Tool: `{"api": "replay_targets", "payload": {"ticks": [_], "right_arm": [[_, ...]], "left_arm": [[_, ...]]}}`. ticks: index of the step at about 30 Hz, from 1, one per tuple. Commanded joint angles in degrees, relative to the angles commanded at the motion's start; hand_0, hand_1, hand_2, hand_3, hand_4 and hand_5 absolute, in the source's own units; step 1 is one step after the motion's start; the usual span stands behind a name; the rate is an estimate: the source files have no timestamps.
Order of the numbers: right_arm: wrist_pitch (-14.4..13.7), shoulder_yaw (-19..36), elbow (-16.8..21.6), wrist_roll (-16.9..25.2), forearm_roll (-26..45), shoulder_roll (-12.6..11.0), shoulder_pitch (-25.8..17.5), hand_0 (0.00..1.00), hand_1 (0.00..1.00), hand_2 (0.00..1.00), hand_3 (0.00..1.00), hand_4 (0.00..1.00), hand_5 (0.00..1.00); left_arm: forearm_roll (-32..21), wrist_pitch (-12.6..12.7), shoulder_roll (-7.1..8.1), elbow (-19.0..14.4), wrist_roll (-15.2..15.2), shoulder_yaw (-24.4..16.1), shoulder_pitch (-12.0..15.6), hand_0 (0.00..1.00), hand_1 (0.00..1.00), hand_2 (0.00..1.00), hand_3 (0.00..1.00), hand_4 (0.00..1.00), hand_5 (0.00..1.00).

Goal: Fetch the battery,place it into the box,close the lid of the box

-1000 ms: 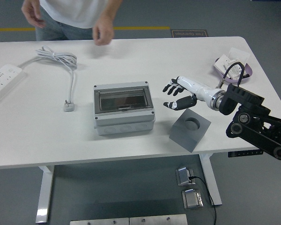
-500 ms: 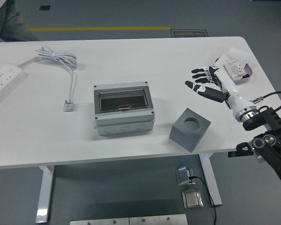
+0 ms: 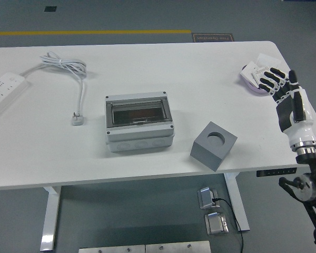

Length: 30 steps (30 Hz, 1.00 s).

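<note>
The grey box (image 3: 139, 122) stands mid-table with its clear lid lying flat and closed; something dark with a reddish tint shows through the lid, but I cannot tell what it is. No battery lies in plain view on the table. My right hand (image 3: 282, 87) is raised at the table's right edge, fingers spread and pointing up, holding nothing. It is far to the right of the box. My left arm does not appear.
A grey cube (image 3: 213, 145) with a round hole sits right of the box. A purple dish (image 3: 251, 83) with white packets is partly behind my right hand. At the left lie a white power strip (image 3: 3, 88) and a cable with its plug (image 3: 77, 118).
My right arm has swung away from beside the cube to the table's right edge, the hand turning upright. The person at the far side has left the view.
</note>
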Motion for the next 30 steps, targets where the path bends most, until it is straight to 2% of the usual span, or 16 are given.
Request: {"api": "replay_targets", "payload": {"ticks": [2, 3, 12, 18, 30], "right_arm": [[0.08, 0.09, -0.07, -0.15, 2.56, -0.24, 0.06, 0.925, 0.862, 0.873, 0.879, 0.998, 0.998], [0.08, 0.05, -0.09, -0.26, 3.78, -0.34, 0.12, 0.995, 0.904, 0.913, 0.932, 0.998, 0.998], [-0.22, -0.90, -0.47, -1.07, 5.94, -0.63, 0.91, 0.998, 0.917, 0.918, 0.942, 0.998, 0.998], [-0.41, -1.40, -0.38, -1.42, 5.41, -0.91, 1.24, 0.998, 0.922, 0.921, 0.945, 0.998, 0.998], [-0.66, -2.04, 1.00, -2.20, 3.55, -1.19, 2.12, 0.998, 0.926, 0.921, 0.945, 0.998, 0.998]], "left_arm": [[-0.48, 0.00, 0.10, 0.02, -0.02, 0.53, -0.04, 0.705, 0.733, 0.713, 0.674, 0.592, 0.447], [-0.81, 0.01, 0.17, 0.04, -0.04, 0.87, -0.06, 0.705, 0.732, 0.712, 0.674, 0.591, 0.445], [-1.48, -0.06, 0.89, 0.15, 0.02, 1.41, -0.16, 0.705, 0.733, 0.712, 0.675, 0.592, 0.444], [3.40, -0.23, 1.34, 0.17, 1.04, -3.75, -0.01, 0.709, 0.735, 0.712, 0.678, 0.594, 0.445], [9.66, -0.02, 2.03, 0.17, 1.83, -10.88, 1.02, 0.718, 0.738, 0.722, 0.686, 0.604, 0.454]]}}
